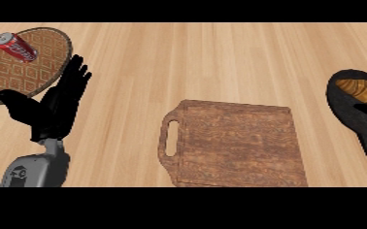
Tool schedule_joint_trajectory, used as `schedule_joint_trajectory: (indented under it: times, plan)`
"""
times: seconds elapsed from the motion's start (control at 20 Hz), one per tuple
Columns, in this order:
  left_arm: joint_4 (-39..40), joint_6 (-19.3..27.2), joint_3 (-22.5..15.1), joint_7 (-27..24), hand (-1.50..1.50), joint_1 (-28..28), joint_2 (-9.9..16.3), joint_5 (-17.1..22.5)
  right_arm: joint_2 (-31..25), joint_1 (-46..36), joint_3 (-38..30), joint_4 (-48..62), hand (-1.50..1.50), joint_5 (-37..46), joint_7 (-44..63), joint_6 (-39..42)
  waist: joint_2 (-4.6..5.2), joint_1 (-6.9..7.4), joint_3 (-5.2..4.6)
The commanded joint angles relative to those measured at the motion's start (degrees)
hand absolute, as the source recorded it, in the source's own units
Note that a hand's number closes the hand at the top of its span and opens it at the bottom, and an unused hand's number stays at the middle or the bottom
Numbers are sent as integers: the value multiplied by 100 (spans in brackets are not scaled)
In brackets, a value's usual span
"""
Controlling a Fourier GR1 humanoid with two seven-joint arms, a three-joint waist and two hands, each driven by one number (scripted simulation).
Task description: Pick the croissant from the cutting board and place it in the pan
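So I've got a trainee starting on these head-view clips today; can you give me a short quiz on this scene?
1. True or false: the croissant lies on the cutting board.
2. What is on the round patterned plate? A) a red can B) a spoon C) an apple
3. Which hand is in view, and are its fingers straight or curled?

Key
1. False: the croissant is already in the pan at the right edge; the board is bare.
2. A: the red can stands upright at the plate's far left.
3. The left hand, open, fingers straight, resting at the left.
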Motion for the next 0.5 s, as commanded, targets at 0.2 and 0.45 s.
schedule_joint_trajectory:
  times: [0.2,0.45]
  plan:
    - [52,-60,209,89,0,-64,138,114,-448,82,-1048,177,-150,-1376,-1436,362,-25,-116,3]
    - [-141,136,82,362,0,-177,30,1,-541,328,-1775,236,-150,-2329,-1765,1097,-65,-201,-3]
